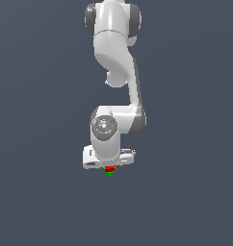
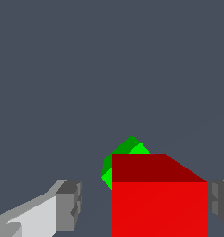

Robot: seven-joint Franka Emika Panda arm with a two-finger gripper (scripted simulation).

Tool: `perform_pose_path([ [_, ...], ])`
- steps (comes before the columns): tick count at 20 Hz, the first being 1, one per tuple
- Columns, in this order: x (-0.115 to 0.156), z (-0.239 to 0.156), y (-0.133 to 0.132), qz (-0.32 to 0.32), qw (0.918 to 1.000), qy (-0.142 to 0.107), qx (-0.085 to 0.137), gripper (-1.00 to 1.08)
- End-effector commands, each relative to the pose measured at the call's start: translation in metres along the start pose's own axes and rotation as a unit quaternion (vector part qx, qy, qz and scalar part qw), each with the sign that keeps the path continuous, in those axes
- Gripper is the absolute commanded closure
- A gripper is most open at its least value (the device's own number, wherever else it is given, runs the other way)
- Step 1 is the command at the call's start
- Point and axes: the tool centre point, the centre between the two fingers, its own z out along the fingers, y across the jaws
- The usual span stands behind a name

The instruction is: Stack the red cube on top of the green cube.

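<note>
Overhead, the exterior view shows the white Franka arm [image 1: 116,72] folded down so that its gripper [image 1: 109,167] hangs straight over the work spot on the plain grey floor [image 1: 36,192]; that vertical pose probably serves a straight drop. Just under the hand body a sliver of the red cube [image 1: 109,168] shows, and just below it in the picture a smaller tip of the green cube [image 1: 109,173]. The two read as nearly lined up from this angle, which fits a stacking approach, though whether they touch cannot be told at this size. In the wrist view, going left to right: the left-side finger [image 2: 67,203], grey-padded, stands clearly apart from the red cube [image 2: 160,199], with a strip of floor between them. The green cube [image 2: 125,150] sits beyond the red one, corner-on, mostly hidden behind it. The far finger [image 2: 220,203] lies at the red cube's other flank, touching or very near; which cannot be told. So the jaws stand apart rather than clamped. My reading is that the red cube is resting on the green one or just released, but whether it is fully seated stays hidden.
</note>
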Motion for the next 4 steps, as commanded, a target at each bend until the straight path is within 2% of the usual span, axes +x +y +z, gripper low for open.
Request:
perform_pose_path([
  [1, 0.0001, 0.0000, 0.0000, 0.000, 1.0000, 0.000, 0.000, -0.92],
  [4, 0.0001, 0.0000, 0.0000, 0.000, 1.0000, 0.000, 0.000, -0.92],
])
